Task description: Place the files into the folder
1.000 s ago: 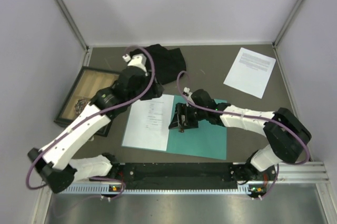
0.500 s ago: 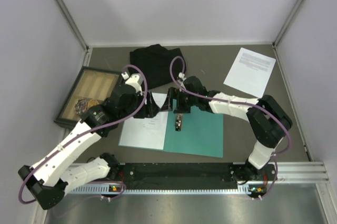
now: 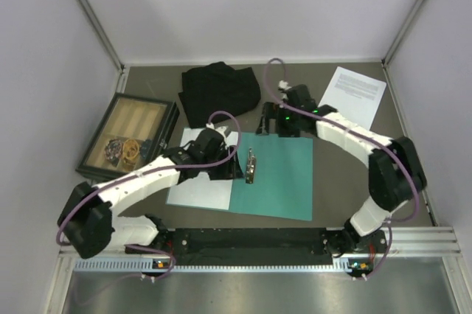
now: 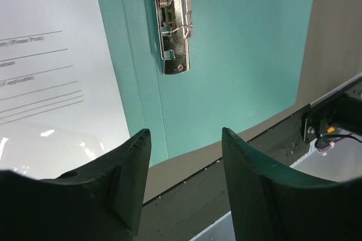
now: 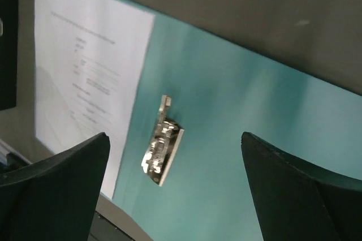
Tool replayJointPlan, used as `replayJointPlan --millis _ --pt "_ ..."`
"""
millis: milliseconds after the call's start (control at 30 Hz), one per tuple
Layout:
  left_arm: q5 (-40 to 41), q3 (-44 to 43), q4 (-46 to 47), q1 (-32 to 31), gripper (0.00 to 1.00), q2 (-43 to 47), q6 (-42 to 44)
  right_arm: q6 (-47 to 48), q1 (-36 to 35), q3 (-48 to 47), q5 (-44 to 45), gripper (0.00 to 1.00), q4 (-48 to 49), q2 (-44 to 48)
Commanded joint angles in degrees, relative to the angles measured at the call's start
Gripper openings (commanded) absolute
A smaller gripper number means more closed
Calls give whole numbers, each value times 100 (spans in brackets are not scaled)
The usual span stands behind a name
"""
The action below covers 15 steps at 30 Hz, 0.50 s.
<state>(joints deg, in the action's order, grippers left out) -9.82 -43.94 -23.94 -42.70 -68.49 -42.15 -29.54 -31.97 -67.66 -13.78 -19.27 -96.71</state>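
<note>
Surface: grey table point(image 3: 346, 174) between pale walls; black cloth point(image 3: 219, 91) and wooden tray point(image 3: 125, 131) at the back left.
Folder: teal folder point(image 3: 276, 178) lies open and flat, metal clip point(image 3: 251, 166) at its spine.
Files: one sheet point(image 3: 198, 183) rests on the folder's left leaf; second sheet point(image 3: 355, 96) lies well apart, back right.
Left gripper point(image 4: 185, 187): low over the spine, jaws parted, holding nothing.
Right gripper point(image 5: 175, 187): jaws spread wide and empty, probably hovering near the folder's far edge.
Step advice: reach right arm to the far sheet, pinch one edge, slide it flat onto the folder.
</note>
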Motion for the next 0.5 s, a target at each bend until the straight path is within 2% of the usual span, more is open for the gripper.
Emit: replayJointPlan --millis 0,67,133,200,267,467 --pt "-318 -281 828 -299 56 -726 -144 229 1374 349 648 98 -744 925" --pt "-353 -465 1136 -528 56 -1174 -144 308 2242 359 867 98 -929 917" --pt "-389 -911 1417 -801 56 -1682 -118 466 2720 184 1087 98 -1053 742" --pt "-511 -1412 1716 -898 58 -2035 -100 563 3386 -62 1158 98 -1210 392" --pt "-538 -1852 2129 -907 61 -2641 -30 581 3731 -387 1027 98 -1194 197" --pt "-380 -4444 2350 -898 58 -4794 330 607 4576 -1065 930 98 -1246 -586"
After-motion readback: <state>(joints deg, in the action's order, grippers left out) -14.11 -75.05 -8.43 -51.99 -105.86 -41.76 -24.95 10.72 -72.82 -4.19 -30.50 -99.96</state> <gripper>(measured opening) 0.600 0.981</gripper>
